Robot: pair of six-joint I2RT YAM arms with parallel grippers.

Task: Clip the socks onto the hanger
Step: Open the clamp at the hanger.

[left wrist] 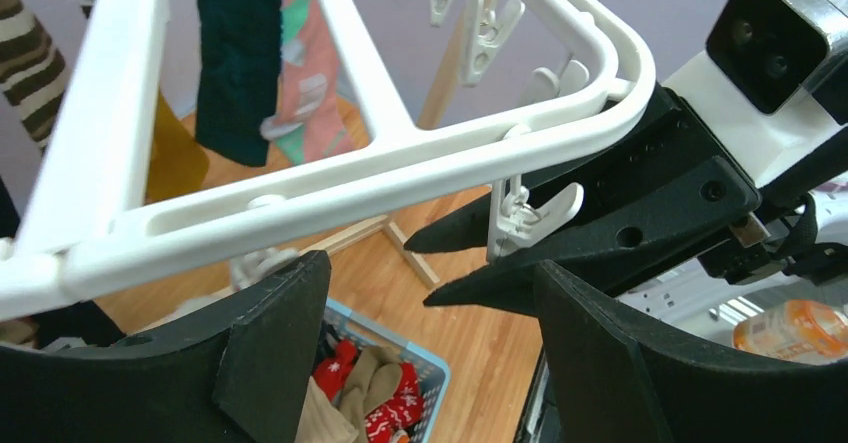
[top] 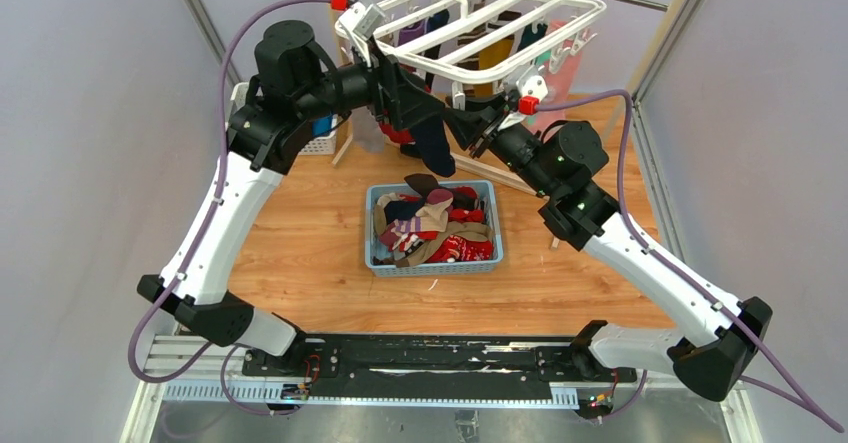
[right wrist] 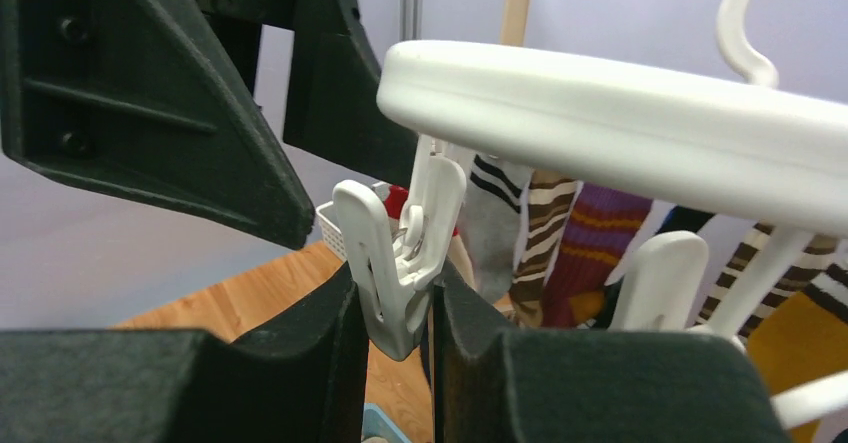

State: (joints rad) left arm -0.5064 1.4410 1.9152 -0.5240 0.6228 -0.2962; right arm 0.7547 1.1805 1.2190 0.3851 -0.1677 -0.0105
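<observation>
The white hanger (top: 490, 33) hangs at the back with several socks clipped under it (top: 495, 58). My right gripper (top: 478, 123) is shut on a white clip (right wrist: 400, 233) at the hanger's near edge, and squeezes it between both fingers. The left wrist view shows that clip (left wrist: 520, 213) pinched in the right fingers (left wrist: 470, 233). My left gripper (top: 405, 103) sits just left of it under the frame (left wrist: 380, 168), open and empty (left wrist: 430, 263). A navy and red sock (top: 432, 148) hangs below the left gripper; what holds it is hidden.
A blue basket (top: 433, 266) full of mixed socks (top: 435, 225) stands on the wooden table below the grippers. A white lattice basket (top: 320, 145) sits at the left behind my left arm. The wooden rack (top: 660, 38) carries the hanger.
</observation>
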